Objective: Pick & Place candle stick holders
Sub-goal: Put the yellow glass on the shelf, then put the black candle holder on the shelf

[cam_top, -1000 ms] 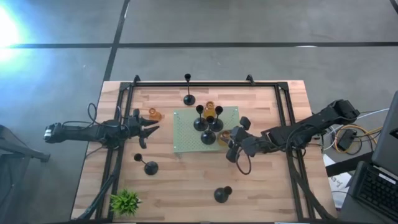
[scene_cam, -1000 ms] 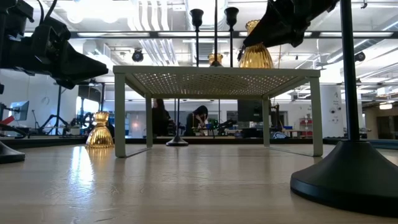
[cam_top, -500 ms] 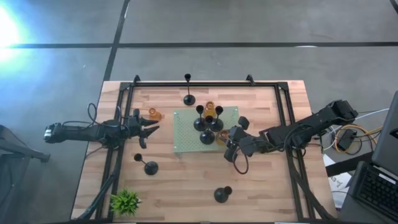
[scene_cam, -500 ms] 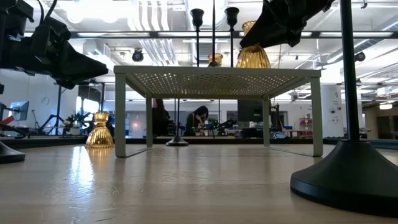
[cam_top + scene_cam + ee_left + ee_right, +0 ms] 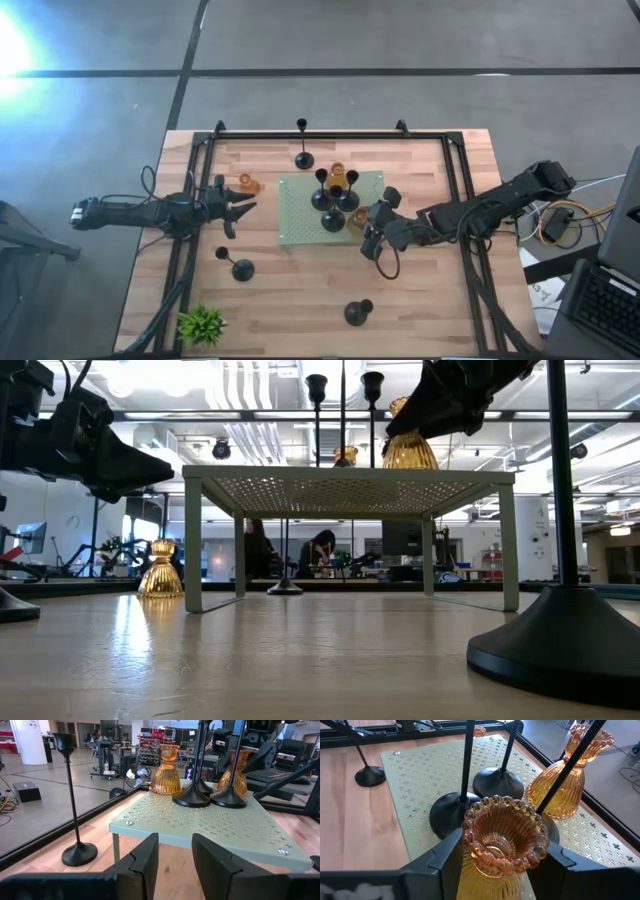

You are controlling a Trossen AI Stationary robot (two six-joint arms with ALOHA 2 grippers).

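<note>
A pale green perforated stand (image 5: 300, 215) sits mid-table. It bears three black stemmed candle stick holders (image 5: 333, 205) and an amber glass one (image 5: 337, 178). A second amber holder (image 5: 502, 837) stands at the stand's near right corner, and my right gripper (image 5: 366, 226) is opening around it. My left gripper (image 5: 240, 208) hovers open left of the stand with nothing between its fingers. Another amber holder (image 5: 247, 184) and three black ones (image 5: 302, 158), (image 5: 241, 268), (image 5: 358, 312) stand on the table. My right gripper has the amber holder's ribbed body, just under the beaded rim (image 5: 470, 845), between its two fingers (image 5: 445, 862). The fingers come from the table's right, slanting down. The holder is upright, its base (image 5: 410, 460) on the stand's top.
A small green plant (image 5: 202, 323) sits at the near left corner. A black frame rail (image 5: 300, 134) runs along the table's far and side edges. Bare wood lies near the front between the two loose black holders.
</note>
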